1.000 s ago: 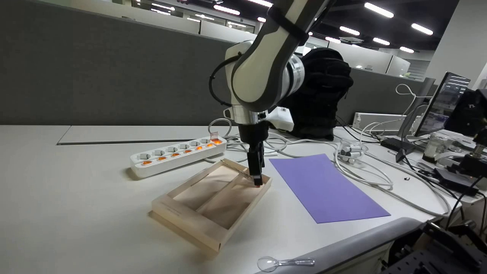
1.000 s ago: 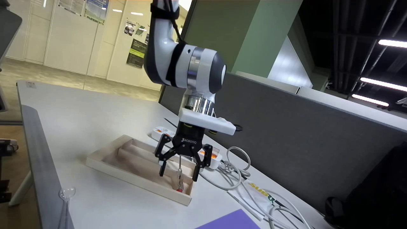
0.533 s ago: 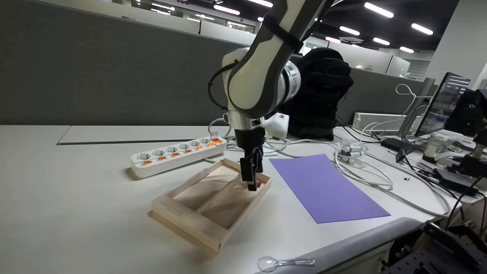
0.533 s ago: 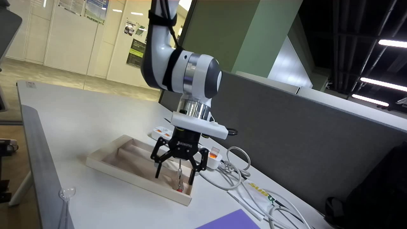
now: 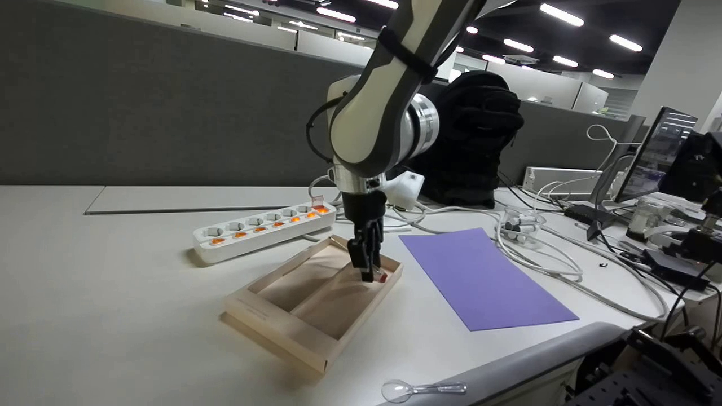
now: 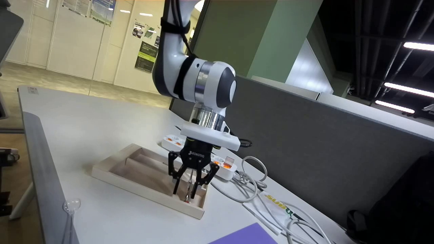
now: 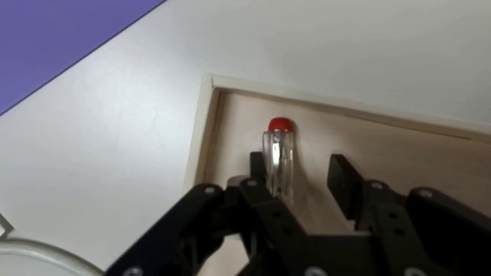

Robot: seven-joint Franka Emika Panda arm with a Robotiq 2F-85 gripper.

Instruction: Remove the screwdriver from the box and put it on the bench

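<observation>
The screwdriver (image 7: 279,157), with a clear handle and red end cap, lies in the pale wooden box (image 7: 197,142), near one corner. My gripper (image 7: 298,164) reaches down over it, jaws part-way apart. In the wrist view the handle sits close against the left finger (image 7: 257,165); a gap separates it from the right finger (image 7: 343,180). In an exterior view the gripper (image 6: 184,194) straddles the screwdriver (image 6: 189,194) inside the box (image 6: 145,190). Its shaft is hidden by the gripper in the wrist view. The box rests on the white bench (image 5: 141,321).
A purple sheet (image 5: 485,276) lies on the bench beside the box. Behind the box runs a white power strip (image 5: 265,234) with loose cables (image 5: 541,259). A clear plastic spoon (image 5: 423,389) is at the front edge. A black backpack (image 5: 474,141) stands at the back.
My gripper has come lower over the box, and its fingers have drawn closer together around the screwdriver. In an exterior view, the red end of the screwdriver has stayed in about the same place.
</observation>
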